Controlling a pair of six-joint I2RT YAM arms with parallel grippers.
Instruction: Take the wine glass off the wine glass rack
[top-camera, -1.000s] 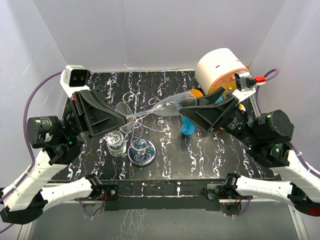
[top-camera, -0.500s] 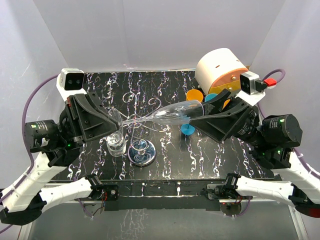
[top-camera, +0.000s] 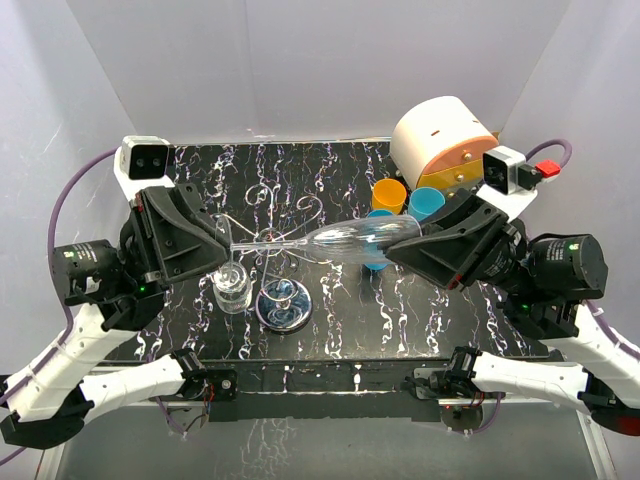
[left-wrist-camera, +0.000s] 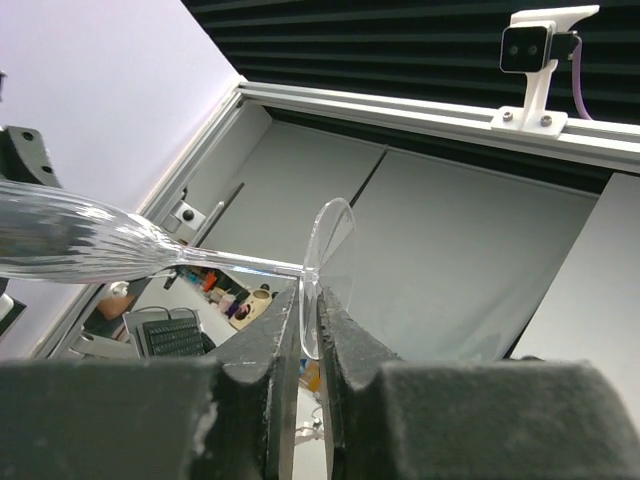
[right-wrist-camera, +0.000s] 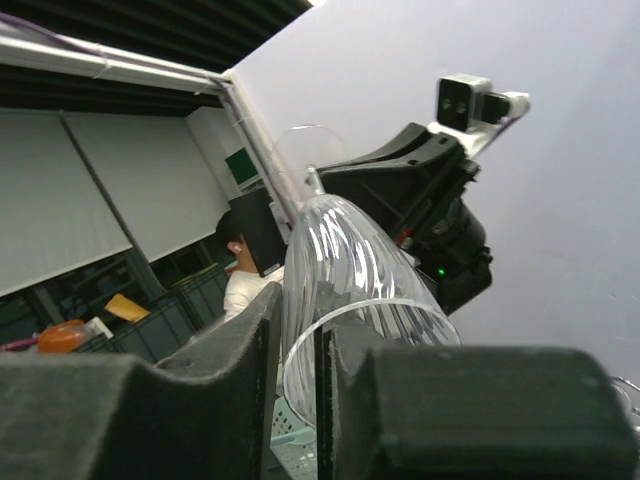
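- An orange cup (top-camera: 389, 194) and a blue cup (top-camera: 428, 202) stand upright side by side at the far right of the black marbled worktop (top-camera: 400, 312); nothing shows inside either
- A small clear tumbler (top-camera: 230, 288) stands upright just beside the left of the rack's round base; I cannot tell whether it holds anything
- The wine glass (top-camera: 345, 238) lies on its side in the air, foot to the left and bowl to the right, with nothing in the bowl
- The wine glass rack (top-camera: 283, 302) stands on the worktop, and in the top view the glass stem crosses above its scroll arms; contact between stem and wire cannot be made out
- The left fingers (left-wrist-camera: 255, 345) are drawn in to a narrow slit, pinching the edge of the glass's foot disc
- The right fingers (right-wrist-camera: 240, 350) are nearly together, clamping the wall of the bowl at its rim
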